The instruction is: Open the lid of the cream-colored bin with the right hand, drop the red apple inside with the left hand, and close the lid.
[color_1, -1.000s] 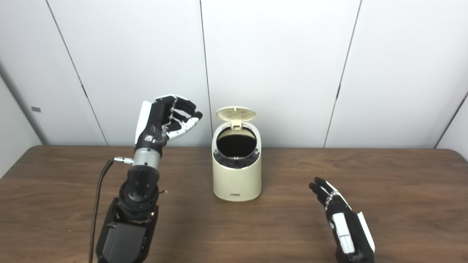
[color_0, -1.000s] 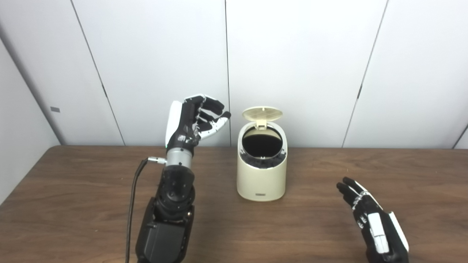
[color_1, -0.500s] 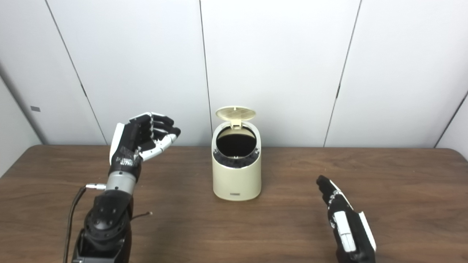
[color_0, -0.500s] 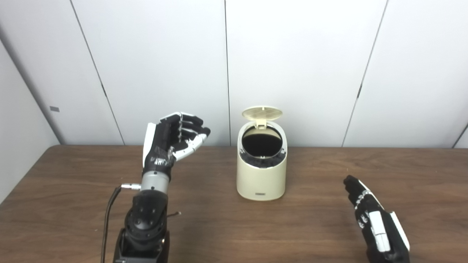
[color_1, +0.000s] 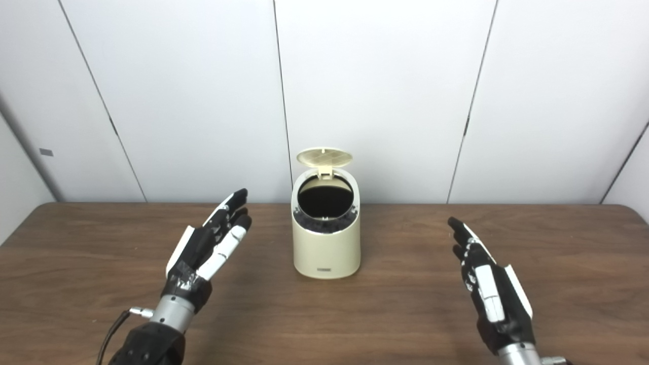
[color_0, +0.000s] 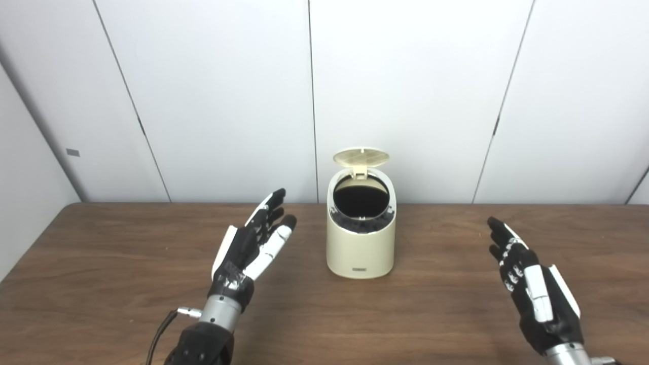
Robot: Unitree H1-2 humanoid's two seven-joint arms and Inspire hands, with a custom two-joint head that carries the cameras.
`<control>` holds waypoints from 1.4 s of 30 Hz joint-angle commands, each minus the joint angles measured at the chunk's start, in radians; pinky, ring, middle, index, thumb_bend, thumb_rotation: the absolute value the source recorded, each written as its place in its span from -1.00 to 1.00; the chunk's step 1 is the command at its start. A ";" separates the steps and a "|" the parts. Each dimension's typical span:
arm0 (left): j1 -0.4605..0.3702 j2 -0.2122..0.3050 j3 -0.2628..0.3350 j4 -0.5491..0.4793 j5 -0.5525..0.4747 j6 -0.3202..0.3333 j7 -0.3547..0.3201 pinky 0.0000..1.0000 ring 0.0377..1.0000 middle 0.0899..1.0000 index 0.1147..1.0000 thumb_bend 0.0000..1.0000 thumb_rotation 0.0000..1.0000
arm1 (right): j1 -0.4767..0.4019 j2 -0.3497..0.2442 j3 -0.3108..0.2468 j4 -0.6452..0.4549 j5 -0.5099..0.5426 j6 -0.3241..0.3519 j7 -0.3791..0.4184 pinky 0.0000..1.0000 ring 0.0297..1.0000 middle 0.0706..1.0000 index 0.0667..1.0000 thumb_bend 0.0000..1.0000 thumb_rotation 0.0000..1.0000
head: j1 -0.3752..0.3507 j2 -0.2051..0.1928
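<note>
A dark wood-grain bench (color_0: 127, 284) fills the lower half of the room, backed by a wall of plain white panels (color_0: 405, 91) split by thin dark seams.

Nearest to me, at the bottom edge on the left, a black forearm with a silver wrist collar and a thin black cable (color_0: 159, 332) rises from below. Above it the left hand (color_0: 251, 246) hovers over the bench, palm turned inward toward the middle, its fingers (color_0: 267, 212) stretched out straight and loosely apart, holding nothing. On the opposite side the right hand (color_0: 532, 286) comes up from the lower right corner, also above the wood, its back with white plates facing up and its fingers (color_0: 499, 232) extended forward and a little apart, empty as well. Both hands are well clear of the bin, one on each side.

Farther back, between the two hands and near the far edge of the bench, stands the cream-colored bin (color_0: 361, 246), upright, with a small dark label low on its front. Its round lid (color_0: 361, 156) is flipped up on the rear hinge and stands tilted back against the wall panels, leaving the slanted mouth uncovered. The inside of the bin looks black; I cannot tell what is in there. The red apple is nowhere to be seen from here, on the bench or in either hand.
</note>
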 commanded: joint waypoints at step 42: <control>0.150 -0.047 0.059 0.118 -0.065 -0.131 0.089 1.00 1.00 1.00 1.00 0.20 1.00 | -0.631 -0.081 0.304 0.142 -0.510 0.262 0.058 0.96 0.97 0.90 0.62 0.17 1.00 | -0.040 0.033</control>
